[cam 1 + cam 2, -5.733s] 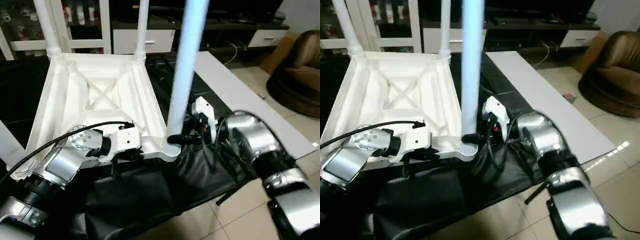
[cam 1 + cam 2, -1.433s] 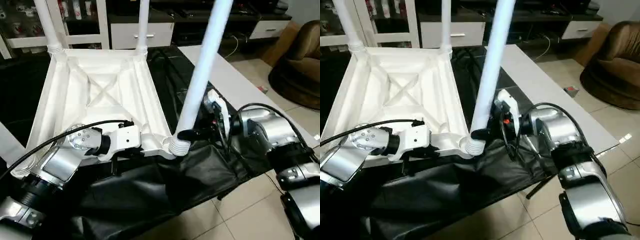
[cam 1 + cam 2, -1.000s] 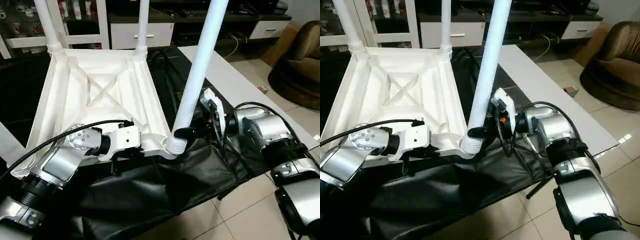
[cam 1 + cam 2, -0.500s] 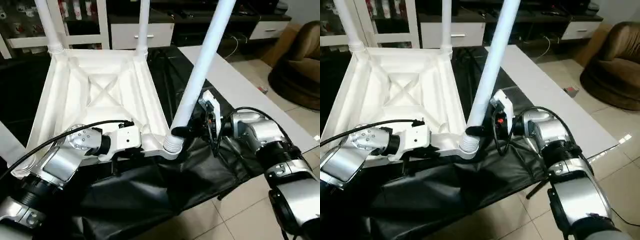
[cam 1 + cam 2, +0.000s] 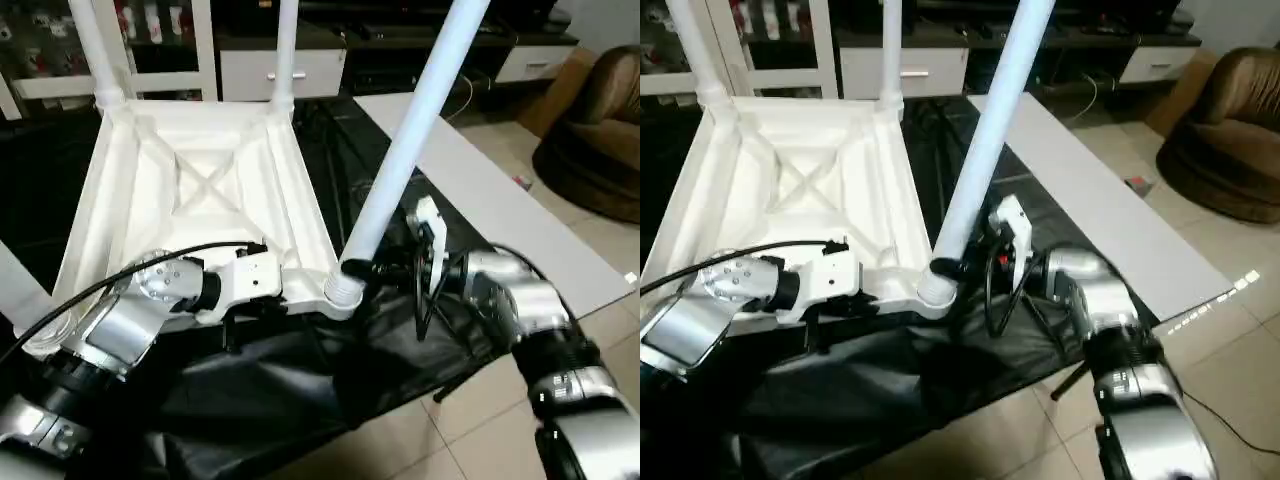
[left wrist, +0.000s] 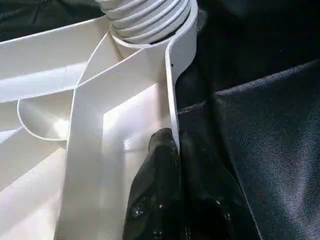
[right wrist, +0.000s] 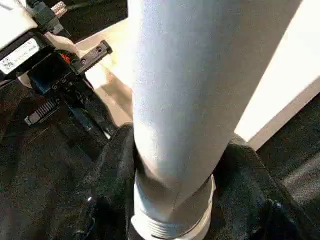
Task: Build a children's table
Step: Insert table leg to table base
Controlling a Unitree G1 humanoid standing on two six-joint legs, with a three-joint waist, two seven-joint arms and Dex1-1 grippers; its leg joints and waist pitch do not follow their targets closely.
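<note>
The table top (image 5: pixel 200 190) lies upside down on a black cloth (image 5: pixel 300 390), two legs (image 5: pixel 285 50) upright in its far corners. The left gripper (image 6: pixel 172 145) has its fingers pinched shut on the top's near rim. The right gripper (image 5: pixel 355 268) clasps a tilted third leg (image 5: pixel 415 140) just above the near right corner socket (image 5: pixel 342 292).

The white plastic table top (image 5: pixel 200 200) lies upside down on the black-covered surface, X-ribbed underside up. Two legs (image 5: pixel 285 50) stand upright in its far corner sockets. A third leg (image 5: pixel 415 135) sits tilted in the near right socket.
</note>
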